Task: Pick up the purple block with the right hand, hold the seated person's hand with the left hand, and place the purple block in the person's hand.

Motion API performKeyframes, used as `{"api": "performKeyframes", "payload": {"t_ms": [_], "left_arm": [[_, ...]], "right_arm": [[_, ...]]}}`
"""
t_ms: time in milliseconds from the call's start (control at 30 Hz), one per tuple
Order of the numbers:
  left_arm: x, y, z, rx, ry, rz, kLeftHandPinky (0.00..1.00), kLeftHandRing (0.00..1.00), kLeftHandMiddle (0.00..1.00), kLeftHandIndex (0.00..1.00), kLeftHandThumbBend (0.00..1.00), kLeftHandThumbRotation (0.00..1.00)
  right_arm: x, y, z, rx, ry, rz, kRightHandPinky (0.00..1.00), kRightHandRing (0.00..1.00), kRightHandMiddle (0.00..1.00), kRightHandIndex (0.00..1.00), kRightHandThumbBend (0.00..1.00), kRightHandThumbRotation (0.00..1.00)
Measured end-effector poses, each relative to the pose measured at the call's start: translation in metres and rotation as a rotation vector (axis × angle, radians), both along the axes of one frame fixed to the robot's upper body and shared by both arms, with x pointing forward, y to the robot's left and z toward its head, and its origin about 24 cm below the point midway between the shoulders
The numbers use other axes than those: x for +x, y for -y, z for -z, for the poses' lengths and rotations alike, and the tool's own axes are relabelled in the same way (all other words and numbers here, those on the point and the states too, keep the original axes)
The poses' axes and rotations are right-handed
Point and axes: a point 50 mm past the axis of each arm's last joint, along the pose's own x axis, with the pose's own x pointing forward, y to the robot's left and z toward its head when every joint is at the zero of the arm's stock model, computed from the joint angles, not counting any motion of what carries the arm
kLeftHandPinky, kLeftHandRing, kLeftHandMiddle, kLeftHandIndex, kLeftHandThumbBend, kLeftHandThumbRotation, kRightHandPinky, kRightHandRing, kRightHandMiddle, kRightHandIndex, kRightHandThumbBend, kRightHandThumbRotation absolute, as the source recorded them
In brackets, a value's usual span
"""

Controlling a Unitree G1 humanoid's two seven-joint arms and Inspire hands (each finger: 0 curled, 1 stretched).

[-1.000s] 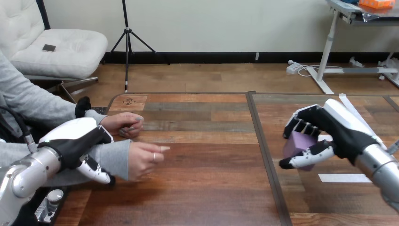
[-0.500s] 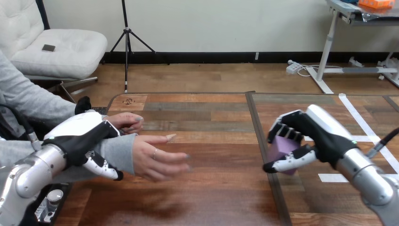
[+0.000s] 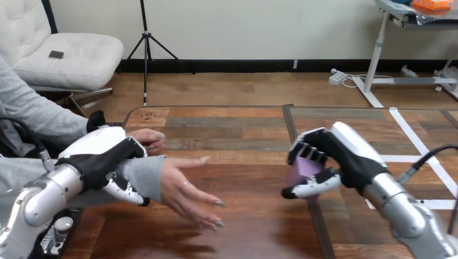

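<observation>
My right hand [image 3: 345, 156] hangs above the table's middle seam, its fingers and thumb curled round the purple block [image 3: 304, 171], which peeks out between them. At the left my left hand [image 3: 102, 156] is wrapped round the person's grey-sleeved wrist [image 3: 141, 175], thumb underneath. The person's hand [image 3: 189, 189] reaches past it to the right, palm open and fingers spread, just above the table. A gap of bare wood lies between those fingertips and the block.
The person's other hand [image 3: 146, 139] rests curled on the table behind my left hand. The wooden table [image 3: 237, 135] has a dark seam down its middle and white tape strips [image 3: 426, 159] at the right.
My right hand has carried the purple block leftward toward the seam. The person's hand has stretched further out and opened flat, with my left hand moving along on the wrist.
</observation>
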Motion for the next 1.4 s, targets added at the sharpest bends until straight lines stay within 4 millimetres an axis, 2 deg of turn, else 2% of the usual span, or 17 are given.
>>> {"api": "performKeyframes", "payload": {"t_ms": [433, 933, 1400], "left_arm": [[0.002, 0.008, -0.008, -0.044, 0.04, 0.017, 0.15, 0.21, 0.3, 0.31, 0.68, 0.0], [0.004, 0.019, -0.015, -0.085, 0.081, 0.036, 0.19, 0.26, 0.34, 0.34, 0.68, 0.0], [0.008, 0.031, -0.022, -0.124, 0.114, 0.047, 0.18, 0.24, 0.32, 0.33, 0.68, 0.0]], "right_arm": [[0.007, -0.029, -0.003, 0.028, 0.028, -0.058, 0.31, 0.33, 0.38, 0.42, 0.78, 0.0], [0.021, -0.064, -0.019, 0.078, 0.075, -0.12, 0.33, 0.34, 0.39, 0.43, 0.77, 0.0], [0.027, -0.097, -0.033, 0.116, 0.116, -0.201, 0.32, 0.34, 0.39, 0.42, 0.78, 0.0]]}}
